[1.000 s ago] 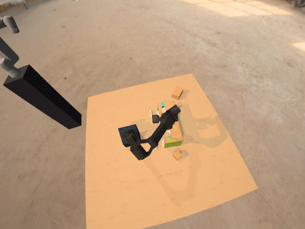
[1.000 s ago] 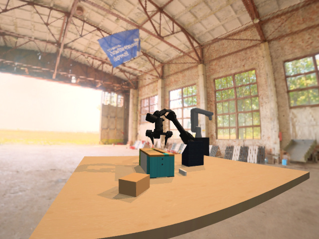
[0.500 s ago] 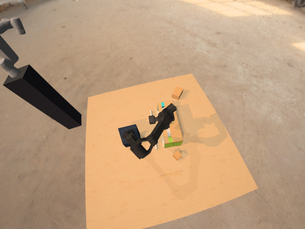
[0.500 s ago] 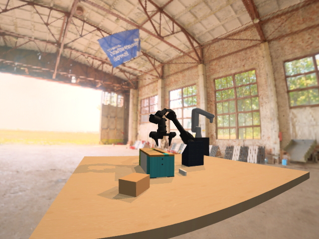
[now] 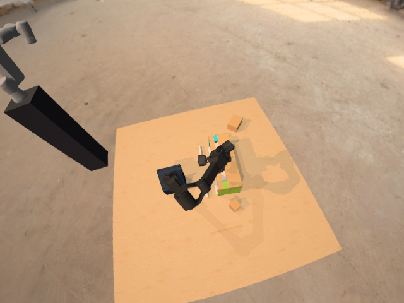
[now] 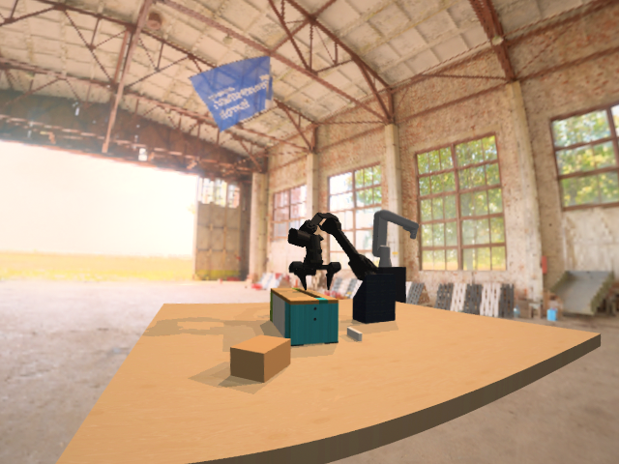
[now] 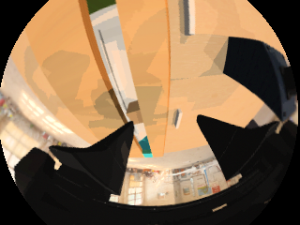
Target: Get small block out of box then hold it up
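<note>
The box point(image 5: 234, 177) point(image 6: 313, 324) point(image 7: 147, 47) stands on the table, with an orange top, a teal end and a green end. A long slot point(image 7: 110, 42) runs along its top and shows a pale interior. A small brown shape point(image 7: 134, 107) shows in the slot toward the teal end in the wrist view; it may be the block on the shelf, but I cannot tell for sure. My gripper point(image 6: 317, 288) point(image 7: 167, 122) is open and empty, pointing down just above the box top. In the wrist view one fingertip is by the slot, the other beyond the box's edge.
A brown block point(image 5: 235, 123) point(image 6: 259, 358) lies beyond the teal end. A smaller one point(image 5: 234, 205) lies near the green end. Pale bars point(image 6: 354, 333) point(image 7: 188, 17) lie along the box's base-facing side. A thin strip point(image 5: 226, 230) lies farther off. The dark arm base point(image 6: 374, 298) stands beside them.
</note>
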